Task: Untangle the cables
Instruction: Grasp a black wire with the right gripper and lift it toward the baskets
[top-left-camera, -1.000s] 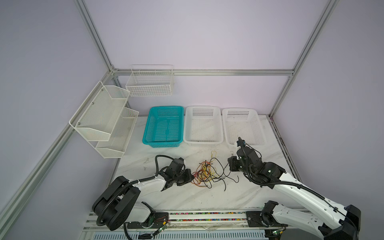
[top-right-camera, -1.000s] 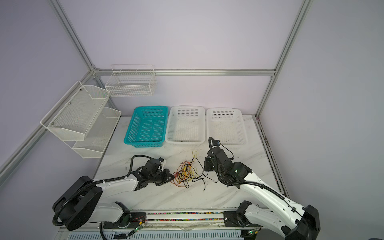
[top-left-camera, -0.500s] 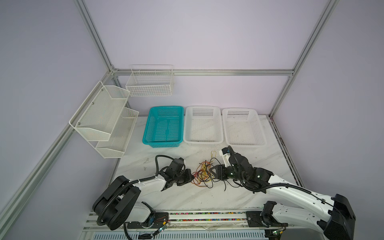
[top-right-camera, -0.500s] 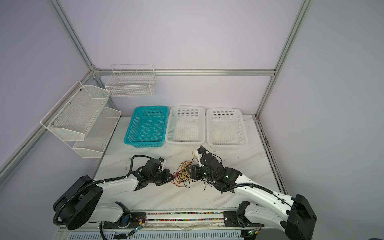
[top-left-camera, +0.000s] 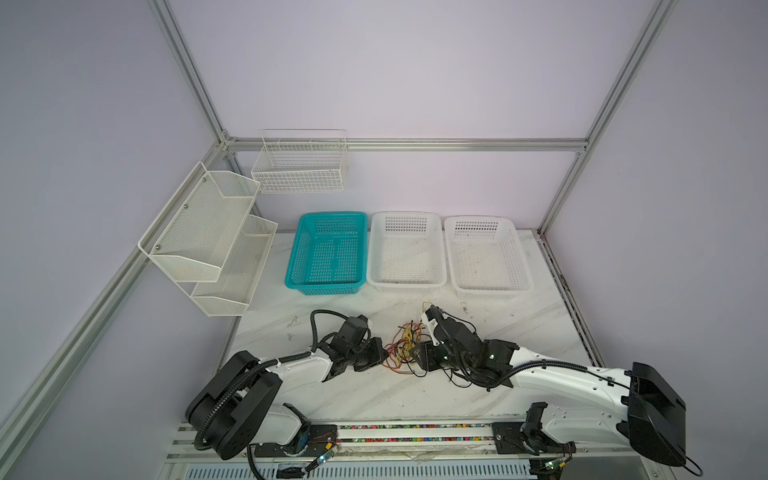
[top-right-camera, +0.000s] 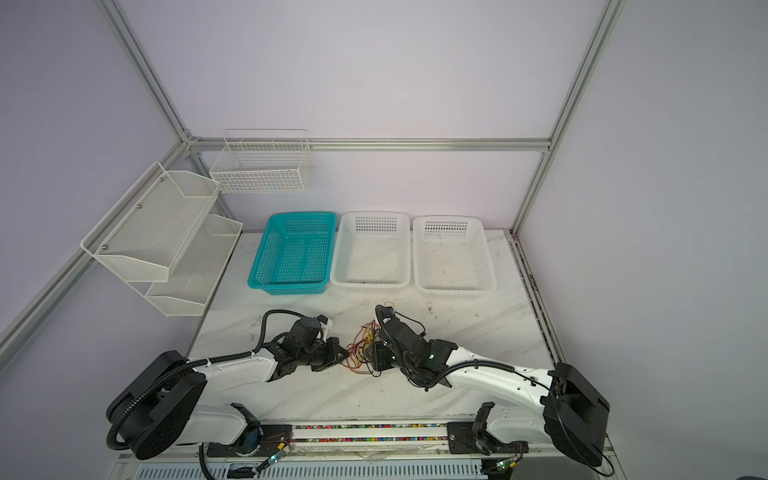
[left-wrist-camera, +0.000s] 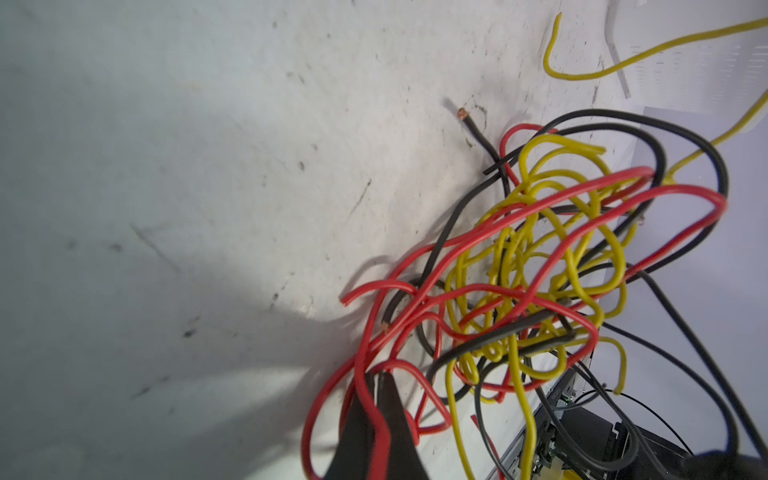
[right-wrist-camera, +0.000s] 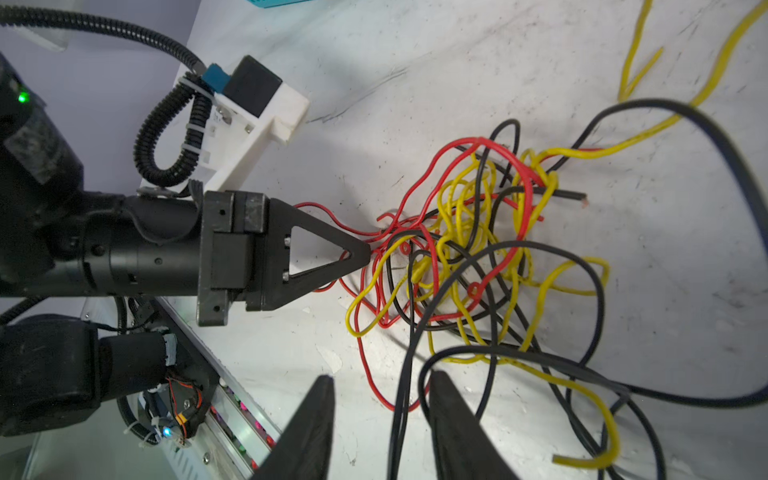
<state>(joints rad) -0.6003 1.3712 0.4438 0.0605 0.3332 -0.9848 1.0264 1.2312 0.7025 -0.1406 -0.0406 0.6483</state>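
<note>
The cables are a tangle of thin red, yellow and black wires on the white table, between the two grippers in both top views. My left gripper is shut on a red cable at the tangle's left edge; the right wrist view shows its black tip at the red strands. My right gripper is open at the tangle's right side. Two black cable strands run between its fingers, untouched by the pads. Loose yellow and black ends trail toward the baskets.
A teal basket and two white baskets line the table's back. A white mesh shelf hangs on the left wall and a wire basket on the back rail. A metal rail runs along the front edge.
My right arm has swung left and down from beside the tangle to its right edge. Its jaws widened, then narrowed somewhat. The left gripper has stayed in place, still shut.
</note>
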